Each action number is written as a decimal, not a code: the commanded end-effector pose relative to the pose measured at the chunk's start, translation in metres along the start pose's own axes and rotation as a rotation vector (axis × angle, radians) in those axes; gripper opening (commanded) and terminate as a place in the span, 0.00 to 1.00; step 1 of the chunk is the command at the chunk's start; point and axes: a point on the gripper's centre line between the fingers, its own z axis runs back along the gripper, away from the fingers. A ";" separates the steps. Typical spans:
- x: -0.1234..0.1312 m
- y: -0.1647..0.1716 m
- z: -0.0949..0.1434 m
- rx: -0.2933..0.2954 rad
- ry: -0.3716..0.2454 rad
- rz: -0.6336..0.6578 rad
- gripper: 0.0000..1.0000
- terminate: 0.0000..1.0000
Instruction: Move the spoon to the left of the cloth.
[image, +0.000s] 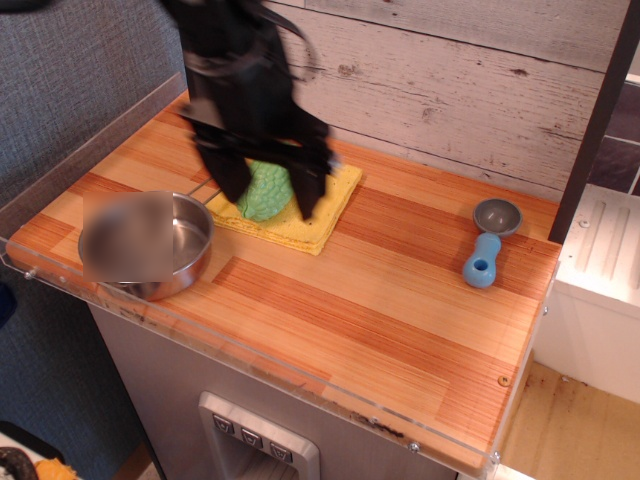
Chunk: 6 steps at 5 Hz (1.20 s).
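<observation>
The black gripper (270, 195) hangs with its jaws spread and empty over the flat yellow folded cloth (315, 212) — straddling the bumpy green vegetable (265, 190) there. The small toy spoon with light-blue handle and grey bowl (488, 243) lies well apart at the counter's right side (untouched). Risks: brushing the vegetable, or crowding the steel pan (150, 245) — it fills the cloth's left

text: none legible | labels: none | numbers: none
</observation>
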 end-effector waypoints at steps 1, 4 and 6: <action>0.043 -0.088 -0.023 0.056 0.012 -0.131 1.00 0.00; 0.080 -0.106 -0.077 0.144 0.072 -0.166 1.00 0.00; 0.083 -0.097 -0.088 0.130 0.111 -0.160 1.00 0.00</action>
